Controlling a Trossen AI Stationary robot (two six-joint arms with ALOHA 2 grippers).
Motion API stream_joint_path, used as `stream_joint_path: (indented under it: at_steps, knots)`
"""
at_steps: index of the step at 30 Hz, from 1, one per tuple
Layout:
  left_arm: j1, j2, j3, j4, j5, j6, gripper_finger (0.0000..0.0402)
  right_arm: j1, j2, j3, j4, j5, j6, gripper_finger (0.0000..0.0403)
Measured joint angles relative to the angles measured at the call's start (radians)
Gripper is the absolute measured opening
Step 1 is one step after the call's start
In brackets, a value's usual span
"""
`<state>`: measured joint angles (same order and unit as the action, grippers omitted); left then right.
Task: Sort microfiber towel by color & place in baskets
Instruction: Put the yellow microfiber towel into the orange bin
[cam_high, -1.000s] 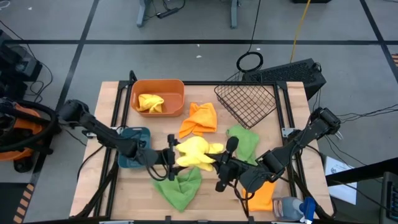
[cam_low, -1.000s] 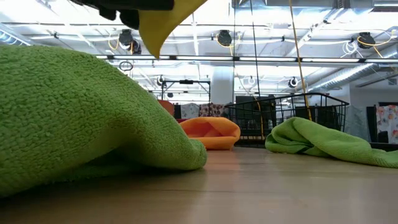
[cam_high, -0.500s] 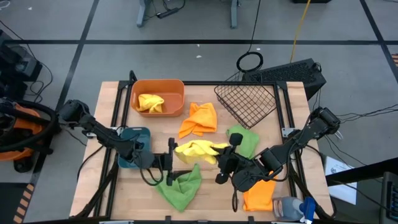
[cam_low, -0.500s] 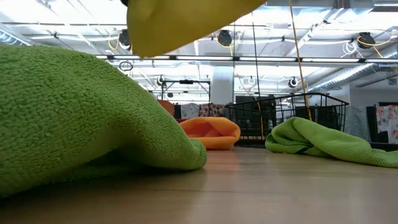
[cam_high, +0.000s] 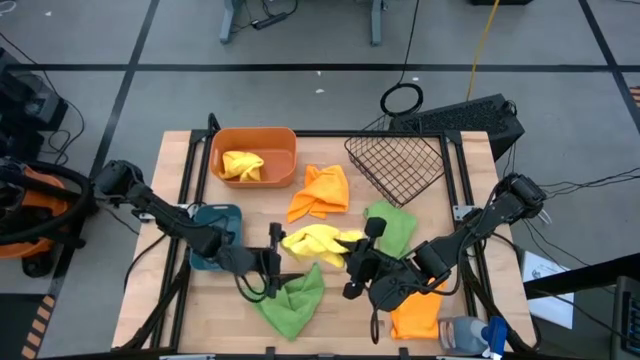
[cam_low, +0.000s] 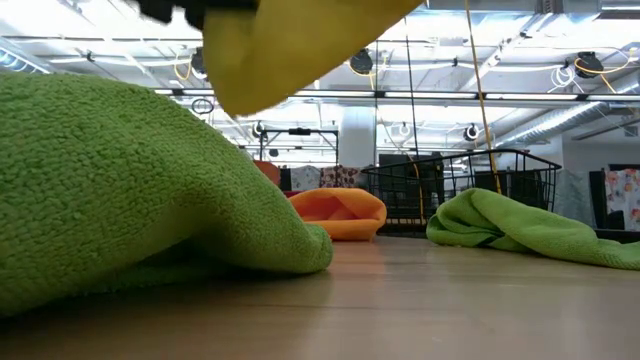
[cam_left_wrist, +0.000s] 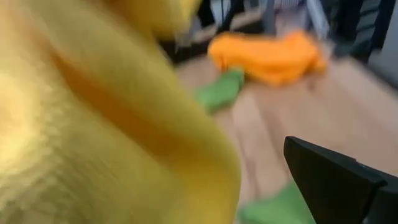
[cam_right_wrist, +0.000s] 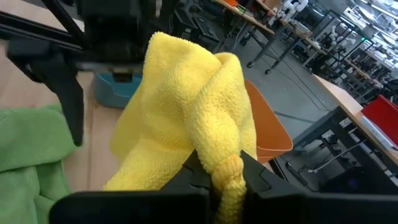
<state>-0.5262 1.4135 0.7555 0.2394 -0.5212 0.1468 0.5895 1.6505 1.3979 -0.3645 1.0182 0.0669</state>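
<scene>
- High view: the yellow towel (cam_high: 318, 242) hangs above the desk (cam_high: 180, 150) centre, pinched at one end in the right claw (cam_high: 352, 262), which is closed on it; its long axis runs across the desk toward the left claw (cam_high: 272, 262).
- Left claw: spread wide, just beside the towel's free end, with the towel filling most of the left wrist view; whether a finger touches the cloth is probably not decidable here.
- Orange tub (cam_high: 254, 157): lies beyond the towel toward the desk's far left, already holding a yellow cloth (cam_high: 241, 165); the left arm is the nearer one to it.
- Compared with one second ago: the right claw has lowered the towel slightly.
</scene>
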Motion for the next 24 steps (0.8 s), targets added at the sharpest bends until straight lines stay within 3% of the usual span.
stream_joint_path:
  at_steps: [8, 11, 15, 24]
  knots:
    - [0.0, -0.058, 0.0, -0.404, -0.083, -0.28, 0.0372, 0.037, 0.0, 0.0, 0.001, 0.003, -0.001, 0.0013]
    - [-0.012, -0.104, 0.004, -0.456, -0.07, -0.398, 0.0372, 0.046, 0.0, 0.0, 0.0, 0.003, -0.002, 0.0013]
    - [-0.059, -0.157, 0.056, -0.411, -0.03, -0.422, 0.0372, 0.047, 0.0, 0.0, -0.001, 0.002, -0.002, 0.0013]
    - [-0.119, -0.113, 0.065, -0.159, -0.139, -0.174, 0.0372, 0.034, 0.0, 0.0, 0.063, 0.002, -0.016, 0.0013]
